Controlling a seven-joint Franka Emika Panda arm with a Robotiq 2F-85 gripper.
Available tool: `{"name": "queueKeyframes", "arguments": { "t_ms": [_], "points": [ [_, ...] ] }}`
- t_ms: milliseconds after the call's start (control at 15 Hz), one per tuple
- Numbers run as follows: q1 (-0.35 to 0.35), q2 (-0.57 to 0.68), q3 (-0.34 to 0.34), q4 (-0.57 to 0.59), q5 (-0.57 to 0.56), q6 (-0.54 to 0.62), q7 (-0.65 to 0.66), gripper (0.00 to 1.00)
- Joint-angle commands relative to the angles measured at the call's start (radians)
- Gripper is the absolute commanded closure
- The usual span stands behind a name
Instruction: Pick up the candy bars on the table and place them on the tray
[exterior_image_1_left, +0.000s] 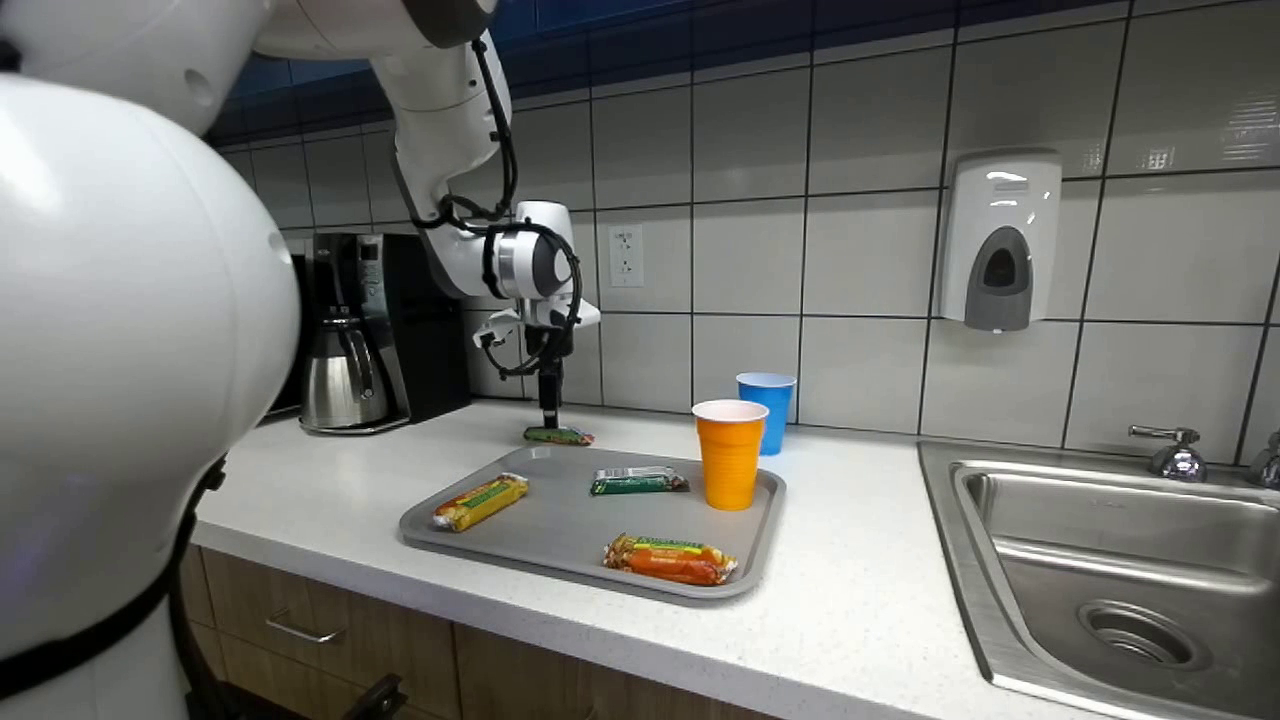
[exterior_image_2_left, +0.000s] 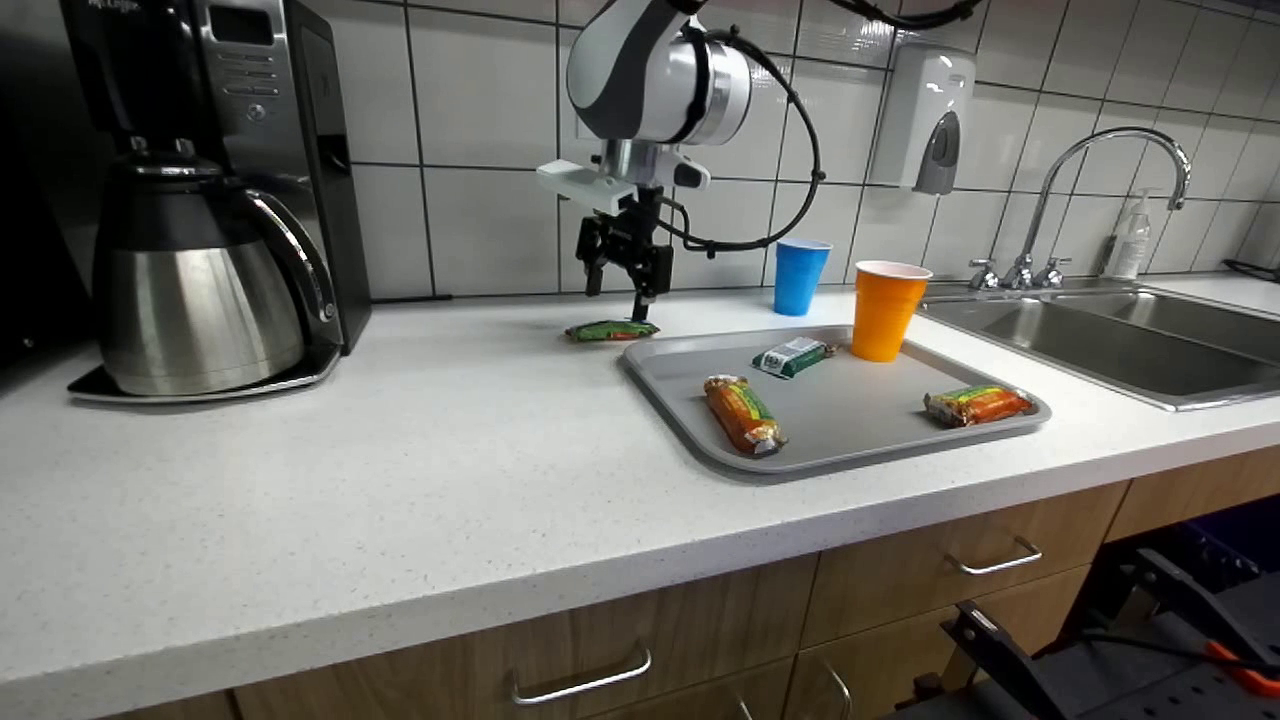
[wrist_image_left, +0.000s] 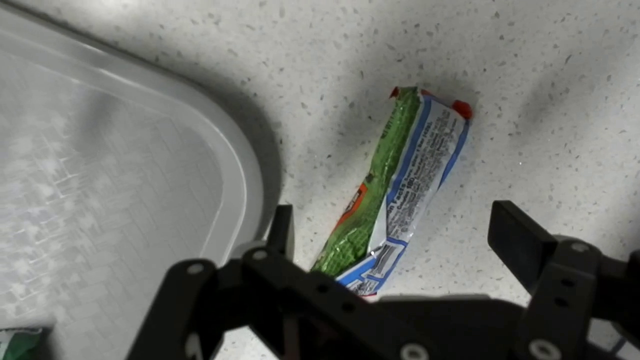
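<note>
Carafe (exterior_image_2_left: 200, 310) and coffee maker (exterior_image_2_left: 325, 190) stand at the left of the table (exterior_image_2_left: 400, 480) as we look across it in an exterior view. Next we find the claw (exterior_image_2_left: 617, 302) pointing down over a green bar (exterior_image_2_left: 603, 331), which lies on the table just beside the tray (exterior_image_2_left: 850, 415). In the wrist view we see its fingers (wrist_image_left: 520, 245) well apart, with the green bar between them; they do not touch it. Then we see the yellow-orange bar (exterior_image_2_left: 743, 413) and the dark green bar (exterior_image_2_left: 790, 357), both on the tray. The blue cup (exterior_image_2_left: 800, 278) stands on the table behind it. On the tray we also have the orange cup (exterior_image_2_left: 886, 318), upright, then the packet (exterior_image_2_left: 978, 406) near the right end; last comes the sink (exterior_image_2_left: 1090, 337).
</note>
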Motion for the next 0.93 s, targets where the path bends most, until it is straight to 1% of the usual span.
{"name": "queueKeyframes", "arguments": {
  "t_ms": [0, 333, 867],
  "points": [
    [0.027, 0.019, -0.017, 0.028, -0.012, -0.022, 0.082, 0.00],
    [0.033, 0.065, -0.013, 0.067, -0.003, -0.032, 0.144, 0.00],
    [0.030, 0.110, -0.017, 0.125, -0.003, -0.046, 0.196, 0.00]
  ]
}}
